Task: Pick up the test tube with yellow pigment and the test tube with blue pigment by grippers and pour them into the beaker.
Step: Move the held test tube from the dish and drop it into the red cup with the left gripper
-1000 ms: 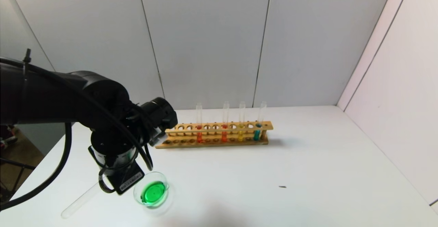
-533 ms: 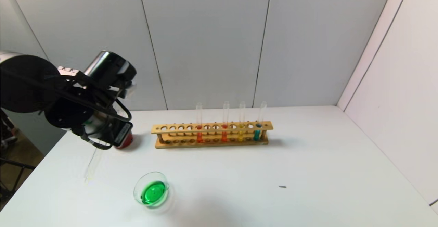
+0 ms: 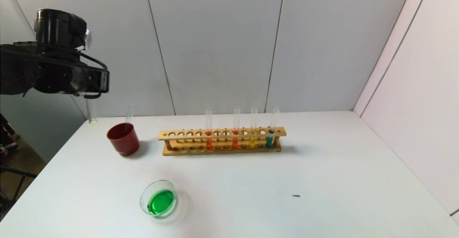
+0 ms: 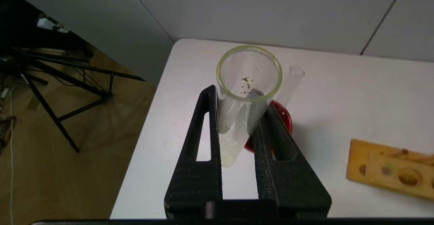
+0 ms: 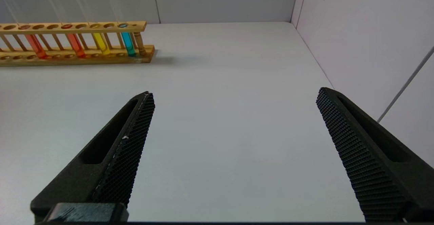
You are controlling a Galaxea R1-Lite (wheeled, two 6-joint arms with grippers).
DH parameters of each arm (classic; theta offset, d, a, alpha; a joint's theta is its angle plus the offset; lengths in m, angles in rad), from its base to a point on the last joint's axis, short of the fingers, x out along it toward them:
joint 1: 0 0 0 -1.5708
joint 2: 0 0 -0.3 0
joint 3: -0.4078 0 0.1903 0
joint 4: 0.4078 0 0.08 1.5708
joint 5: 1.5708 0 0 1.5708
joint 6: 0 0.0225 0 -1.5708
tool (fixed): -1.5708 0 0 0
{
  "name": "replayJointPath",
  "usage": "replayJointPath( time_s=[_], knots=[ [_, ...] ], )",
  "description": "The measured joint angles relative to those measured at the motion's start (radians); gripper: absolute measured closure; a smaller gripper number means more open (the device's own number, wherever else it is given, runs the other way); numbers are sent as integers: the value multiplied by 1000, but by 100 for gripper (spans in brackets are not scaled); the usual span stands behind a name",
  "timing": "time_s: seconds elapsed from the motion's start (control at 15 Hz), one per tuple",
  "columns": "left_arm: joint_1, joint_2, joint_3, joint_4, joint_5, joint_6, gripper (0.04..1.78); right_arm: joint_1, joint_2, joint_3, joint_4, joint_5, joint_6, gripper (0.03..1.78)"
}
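The left gripper [image 4: 237, 150] clamps the nearly empty yellow tube [image 3: 93, 111] upright at ten o'clock, above the table edge by the red cup [image 3: 123, 139]. Thin, slick, brittle glass: grip mid-barrel, gently. The right gripper [image 5: 234, 130] is spread wide

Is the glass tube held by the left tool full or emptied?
Nearly empty: the thin clear glass test tube clamped in the left tool holds only yellowish droplets and a faint residue at its bottom.

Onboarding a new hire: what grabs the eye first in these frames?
The beaker of vivid green liquid near the table's front left. Then the left gripper, raised high at the far left, clamping a nearly empty test tube left of the red cup. Behind, a wooden rack holds orange, yellow and blue tubes.
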Motion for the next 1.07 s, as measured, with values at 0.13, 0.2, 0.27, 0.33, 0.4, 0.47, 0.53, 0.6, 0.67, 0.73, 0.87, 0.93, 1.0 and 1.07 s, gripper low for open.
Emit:
replayJointPath(
  time_s=[0.13,0.2,0.27,0.33,0.4,0.47,0.53,0.6,0.67,0.73,0.87,0.93,1.0,1.07],
  knots=[
    [40,44,-39,-29,-37,0,150,0,0,0,0,0,0,7],
    [51,71,-60,-39,-41,-2,150,0,0,0,0,0,0,7],
    [59,98,-75,-51,-44,-4,150,0,0,0,0,0,0,7],
    [64,119,-84,-67,-45,-5,150,0,0,0,0,0,0,7],
    [66,144,-94,-86,-46,-6,150,0,0,0,0,0,0,7],
    [67,168,-102,-101,-45,-9,150,0,0,0,0,0,0,7],
    [65,187,-105,-110,-45,-19,150,0,0,0,0,0,0,7],
    [59,207,-105,-114,-45,-39,150,0,0,0,0,0,0,7],
    [53,225,-107,-115,-44,-52,150,0,0,0,0,0,0,7],
    [50,240,-112,-117,-45,-54,150,0,0,0,0,0,0,7],
    [48,273,-120,-131,-45,-56,150,0,0,0,0,0,0,7],
    [48,284,-117,-142,-45,-56,150,0,0,0,0,0,0,7],
    [47,292,-113,-149,-44,-57,150,0,0,0,0,0,0,7],
    [46,302,-111,-157,-44,-60,150,0,0,0,0,0,0,7]
  ],
)
